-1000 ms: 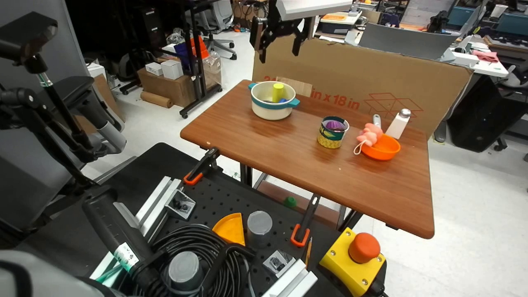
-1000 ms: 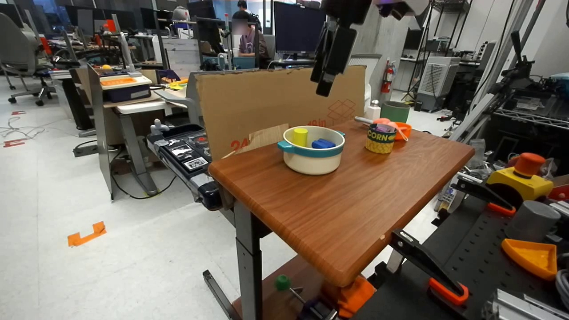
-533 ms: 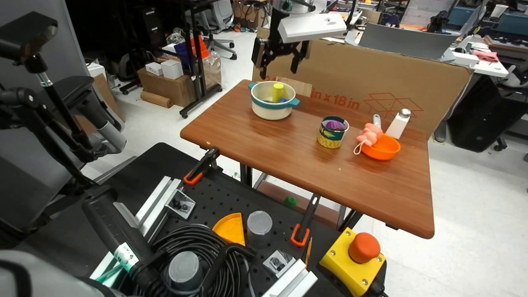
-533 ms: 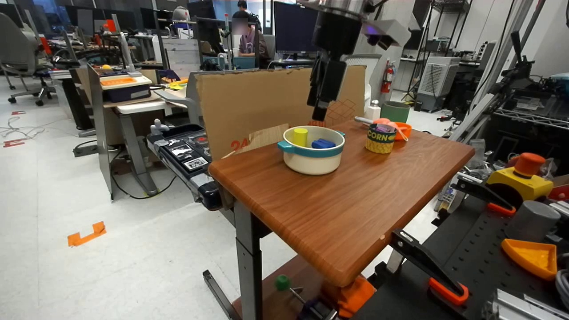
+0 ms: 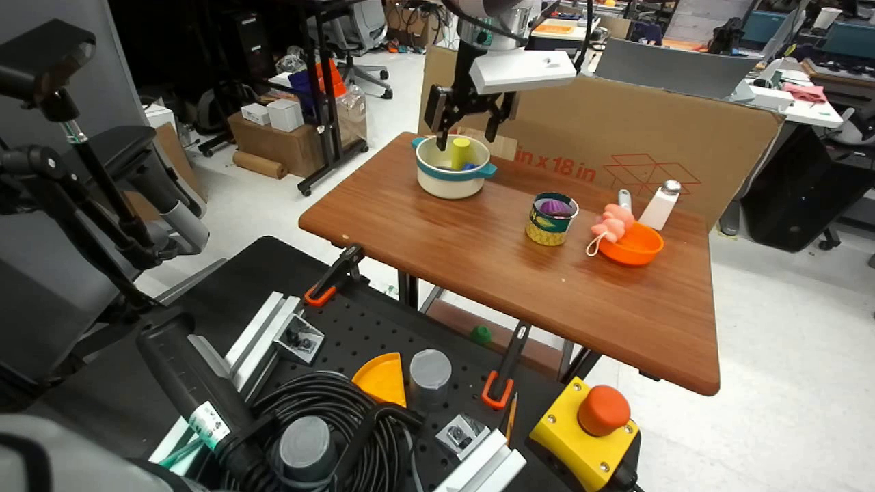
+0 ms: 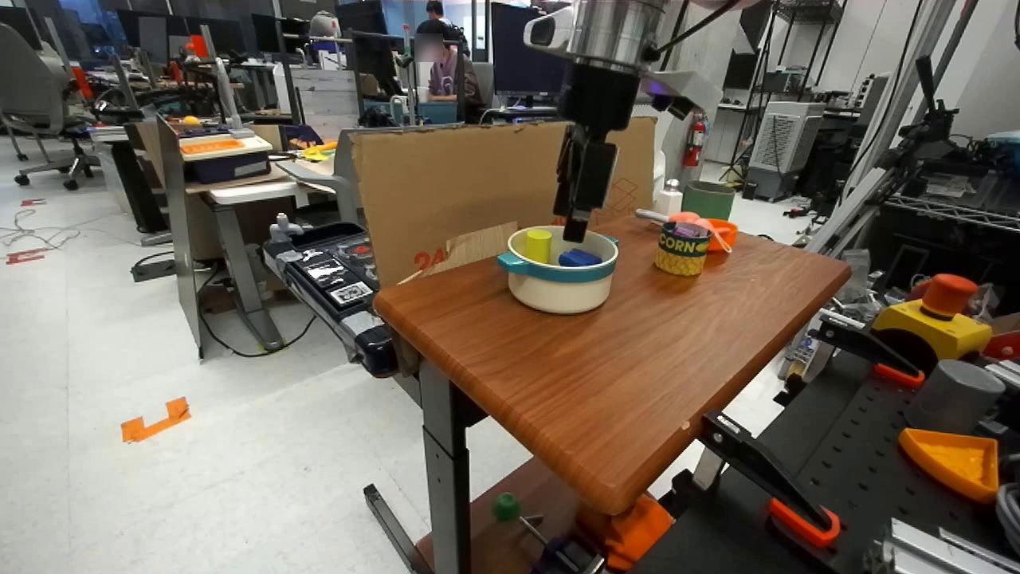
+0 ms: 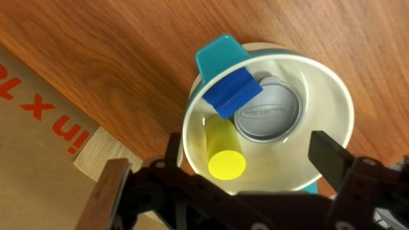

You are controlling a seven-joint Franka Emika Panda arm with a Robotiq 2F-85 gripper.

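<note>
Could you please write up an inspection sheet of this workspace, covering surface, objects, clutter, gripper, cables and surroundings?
Surface: brown table with a small pale mark at one edge.
Things in play: cream pot, holding a yellow cylinder, a blue block and a gray disc.
Clutter: corn can with a purple item inside; orange bowl with a pink item at its edge; white shaker.
Gripper: open, pointing down at the pot, holding nothing; whether it reaches inside cannot be told.
Cables: black cable coil on the pegboard.
Surroundings: cardboard panel standing along the table; yellow box with a red button by the pegboard; a person in the background.
</note>
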